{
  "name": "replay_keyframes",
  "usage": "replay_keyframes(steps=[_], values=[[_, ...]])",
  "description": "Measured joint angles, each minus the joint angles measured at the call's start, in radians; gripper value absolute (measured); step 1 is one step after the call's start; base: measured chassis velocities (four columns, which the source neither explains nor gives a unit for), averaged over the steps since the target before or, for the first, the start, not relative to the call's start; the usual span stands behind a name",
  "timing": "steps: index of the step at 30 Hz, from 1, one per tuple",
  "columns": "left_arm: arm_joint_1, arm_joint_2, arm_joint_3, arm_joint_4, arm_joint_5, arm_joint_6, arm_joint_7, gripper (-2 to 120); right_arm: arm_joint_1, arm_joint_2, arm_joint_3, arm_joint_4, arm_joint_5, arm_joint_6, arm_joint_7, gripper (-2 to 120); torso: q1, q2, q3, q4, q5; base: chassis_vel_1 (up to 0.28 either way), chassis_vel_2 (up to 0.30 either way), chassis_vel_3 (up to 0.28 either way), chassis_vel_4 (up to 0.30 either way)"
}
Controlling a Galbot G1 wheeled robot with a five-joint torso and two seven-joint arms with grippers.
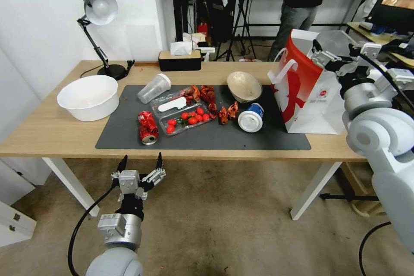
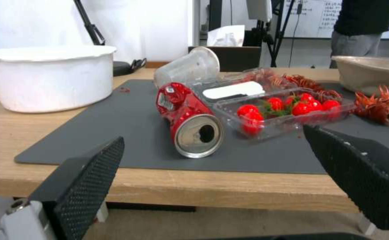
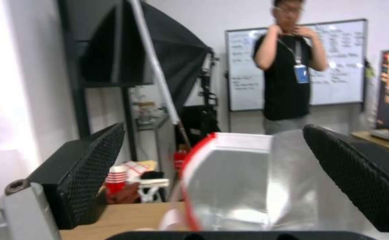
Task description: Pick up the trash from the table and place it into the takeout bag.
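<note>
Four pieces of trash lie on the bench [image 1: 51, 133] mat: crushed can [image 1: 147, 127], clear cup [image 1: 154, 88], beige bowl [image 1: 244, 86], lidded cup [image 1: 251, 118]. Nothing is gripped. Left hand [image 1: 140, 166] hovers off the near edge facing the can, fingers apart and empty. Right hand [image 1: 330, 54] hangs spread over the takeout bag [image 1: 308, 90], whose foil-lined contents I cannot tell. A clear tray [image 1: 183, 116] holds tomatoes
</note>
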Motion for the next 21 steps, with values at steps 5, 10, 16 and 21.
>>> replay_keyframes(steps=[5,10,16,21], values=[[0.002,0.000,-0.002,0.000,-0.001,-0.003,0.001,100,-0.161,0.033,0.044,0.106,-0.056,0.028,-0.063,100,0.000,0.000,0.000,-0.0001,0.0000,0.000,0.000,0.000,0.000],[0.003,0.001,-0.003,0.000,-0.002,-0.007,0.001,100,-0.265,0.071,0.073,0.145,-0.110,0.057,-0.098,100,0.000,0.000,0.000,-0.0002,0.0000,0.000,0.000,0.000,0.000],[0.006,0.002,0.000,0.000,-0.002,-0.010,0.002,100,-0.439,0.140,0.096,0.181,-0.205,0.132,-0.152,100,0.000,0.000,0.000,-0.0002,0.0001,0.000,0.000,0.000,0.000],[0.007,0.003,0.001,0.000,-0.002,-0.010,0.002,100,-0.538,0.186,0.095,0.186,-0.268,0.200,-0.175,100,0.000,0.000,0.000,-0.0002,0.0000,0.000,0.000,0.000,0.000]])
